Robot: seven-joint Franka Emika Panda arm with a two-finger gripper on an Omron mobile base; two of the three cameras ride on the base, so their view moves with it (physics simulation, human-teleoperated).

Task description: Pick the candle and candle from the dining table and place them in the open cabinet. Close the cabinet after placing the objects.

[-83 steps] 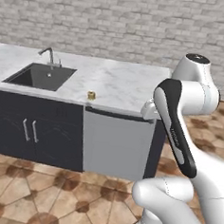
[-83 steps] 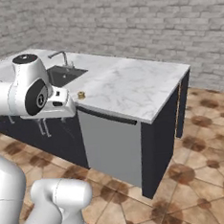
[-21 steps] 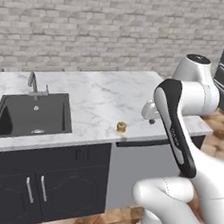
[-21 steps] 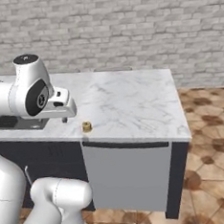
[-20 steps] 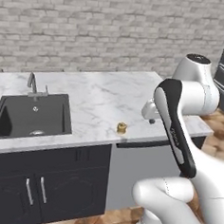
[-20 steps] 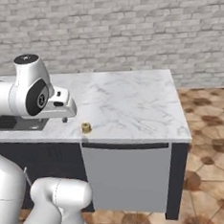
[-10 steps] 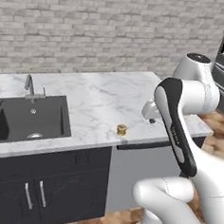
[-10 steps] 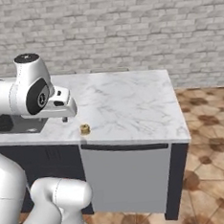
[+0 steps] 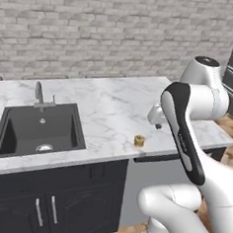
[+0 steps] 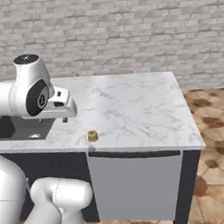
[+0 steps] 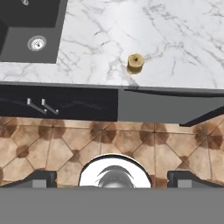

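We are looking at a small, squat tan candle [image 9: 139,140] sitting upright on the dining table [image 9: 109,113], close to the front edge of the marble top. In the hand view the candle [image 11: 135,63] is showing a dark wick spot on its flat top and is standing just behind that front edge, roughly above the seam where the dark doors [image 11: 57,107] are meeting the grey dishwasher front [image 11: 166,109]. In the right base view the candle [image 10: 92,136] is resting near the front edge, directly above the left end of the dishwasher front [image 10: 139,186].

To the candle's left in the left base view, the black inset sink [image 9: 40,130] is lying sunk in the top, with the metal tap [image 9: 40,93] standing at its back edge. The sink's drain [image 11: 37,43] is showing in the hand view.

We are seeing the gripper [image 9: 157,116] hanging over the floor in front of the table, higher than the candle and apart from it. Its two dark finger tips [image 11: 41,178] are sitting at the far sides of the hand view's bottom, so the jaws are spread wide and are holding nothing.

Behind the dining table a grey brick wall [image 10: 126,31] is running across, and a brown patterned tile floor [image 10: 211,124] is lying beside and below it.
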